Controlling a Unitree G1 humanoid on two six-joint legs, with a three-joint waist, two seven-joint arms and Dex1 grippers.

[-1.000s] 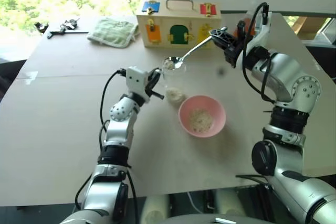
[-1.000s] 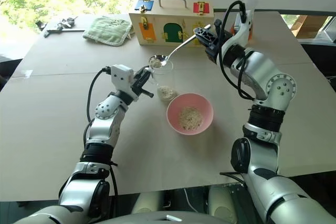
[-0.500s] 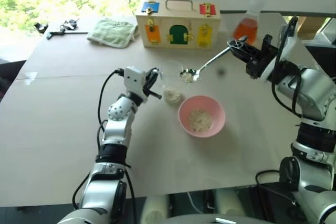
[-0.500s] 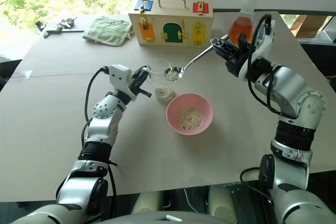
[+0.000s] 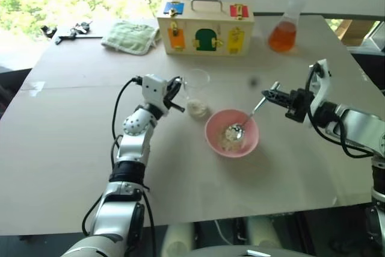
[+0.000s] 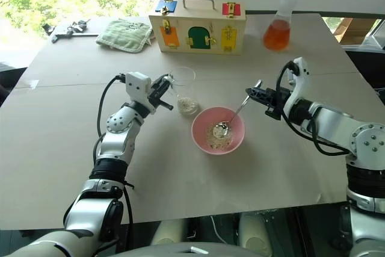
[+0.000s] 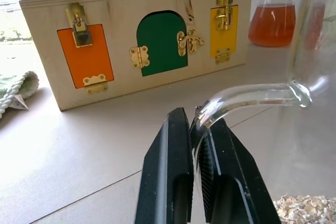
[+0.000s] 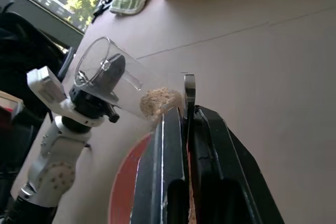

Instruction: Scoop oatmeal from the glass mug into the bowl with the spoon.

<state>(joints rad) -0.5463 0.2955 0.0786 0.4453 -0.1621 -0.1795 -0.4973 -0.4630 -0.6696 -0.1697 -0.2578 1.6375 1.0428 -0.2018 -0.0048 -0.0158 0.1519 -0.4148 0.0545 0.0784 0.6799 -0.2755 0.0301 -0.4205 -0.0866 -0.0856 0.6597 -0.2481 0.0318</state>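
Note:
The clear glass mug (image 5: pixel 197 90) stands upright on the table with a small heap of oatmeal (image 5: pixel 199 109) in its bottom. My left gripper (image 7: pixel 191 125) is shut on the mug's curved glass handle (image 7: pixel 247 97). To the right of the mug sits the pink bowl (image 5: pixel 209 138), which also holds oatmeal (image 5: pixel 224 141). My right gripper (image 5: pixel 271 93) is shut on the end of the silver spoon (image 5: pixel 253 111), to the right of the bowl. The spoon slants down, and its oval end rests inside the bowl on the flakes.
A wooden latch box (image 5: pixel 204 28) stands at the back of the table. A flask of orange liquid (image 5: pixel 283 33) is to its right and a green cloth (image 5: pixel 129 35) to its left. Small tools (image 5: pixel 72 29) lie at the far left corner.
My right gripper has come down and out to the right, carrying the loaded spoon from above the mug into the bowl. The left gripper and the mug have stayed put.

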